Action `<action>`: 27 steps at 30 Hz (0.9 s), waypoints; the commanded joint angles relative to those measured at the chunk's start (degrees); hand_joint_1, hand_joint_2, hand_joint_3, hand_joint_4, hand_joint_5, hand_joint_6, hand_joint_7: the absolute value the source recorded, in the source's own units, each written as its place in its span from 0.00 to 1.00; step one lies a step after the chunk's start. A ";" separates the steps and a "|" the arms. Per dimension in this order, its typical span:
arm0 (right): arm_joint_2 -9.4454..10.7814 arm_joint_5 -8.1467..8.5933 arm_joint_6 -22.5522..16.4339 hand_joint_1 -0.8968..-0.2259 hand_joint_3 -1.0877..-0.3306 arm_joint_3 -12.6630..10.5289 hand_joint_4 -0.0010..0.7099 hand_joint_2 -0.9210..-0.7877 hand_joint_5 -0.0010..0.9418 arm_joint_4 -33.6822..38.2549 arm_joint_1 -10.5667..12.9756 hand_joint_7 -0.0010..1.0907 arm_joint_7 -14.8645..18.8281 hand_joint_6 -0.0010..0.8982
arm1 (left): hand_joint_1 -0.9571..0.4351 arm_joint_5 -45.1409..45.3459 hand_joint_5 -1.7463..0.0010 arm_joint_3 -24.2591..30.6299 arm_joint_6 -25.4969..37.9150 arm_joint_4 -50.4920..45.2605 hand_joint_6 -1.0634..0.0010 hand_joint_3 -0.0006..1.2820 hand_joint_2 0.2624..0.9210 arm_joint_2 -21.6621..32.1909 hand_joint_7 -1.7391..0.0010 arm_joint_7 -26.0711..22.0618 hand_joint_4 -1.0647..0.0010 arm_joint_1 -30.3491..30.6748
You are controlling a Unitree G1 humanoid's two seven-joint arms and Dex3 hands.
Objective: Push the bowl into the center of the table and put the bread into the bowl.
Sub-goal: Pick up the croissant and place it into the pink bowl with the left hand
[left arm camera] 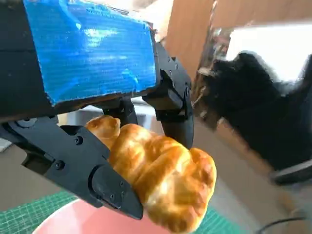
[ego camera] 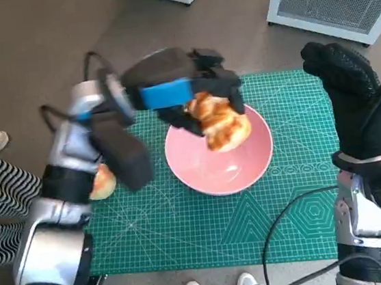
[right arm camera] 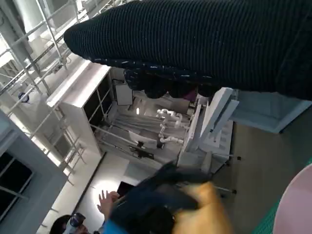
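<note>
On the far left of the green cutting mat (ego camera: 187, 232), a second bun (ego camera: 103, 182) lies beside our left arm. Our left robot hand (ego camera: 191, 91) grips the croissant (ego camera: 221, 122) over the pink bowl (ego camera: 220, 160), near its far rim; released here, it could tip out. Our right robot hand (ego camera: 354, 96) hangs spread and empty, well clear, with open mat between.

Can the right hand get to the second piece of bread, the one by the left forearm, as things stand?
Probably not easily. That bread lies on the mat's far left, partly hidden beside the left forearm. The right hand is raised over the mat's right edge, with the pink bowl and the left hand holding a croissant between.
</note>
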 commanded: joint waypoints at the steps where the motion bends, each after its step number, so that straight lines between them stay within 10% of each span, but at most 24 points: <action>1: 0.19 -0.04 0.59 0.31 0.51 0.10 0.20 0.00 0.00 -0.25 1.99 0.46 0.04 0.06 | 0.69 4.38 0.35 -2.71 0.14 6.08 0.39 0.06 1.00 -3.09 0.30 3.59 0.39 -3.85; 13: -0.16 -0.63 1.89 0.30 0.50 -0.23 0.21 0.00 0.00 -2.93 3.75 0.47 -1.11 0.07 | 0.69 12.16 0.21 -8.19 1.33 15.65 0.35 0.07 1.00 -7.28 0.45 8.98 0.42 -6.37; 21: -0.41 -0.79 2.34 0.30 0.50 -0.51 0.21 0.00 0.00 -3.95 4.44 0.47 -1.46 0.07 | 0.69 11.34 0.24 -8.50 3.74 18.87 0.52 0.15 1.00 -8.32 0.25 4.56 0.51 -6.79; 24: -0.46 -0.79 2.39 0.30 0.50 -0.57 0.21 0.00 0.00 -4.03 4.50 0.47 -1.53 0.07 | 0.68 10.34 0.70 -8.17 5.87 18.90 0.67 0.12 0.86 -7.95 0.62 -0.17 0.68 -6.86; 27: -0.47 -1.06 2.40 0.30 0.50 -0.57 0.21 0.00 0.00 -4.17 4.54 0.47 -1.77 0.06 | 0.66 8.28 0.90 -7.04 8.53 17.85 0.75 0.07 0.78 -7.14 0.83 -5.94 0.82 -6.87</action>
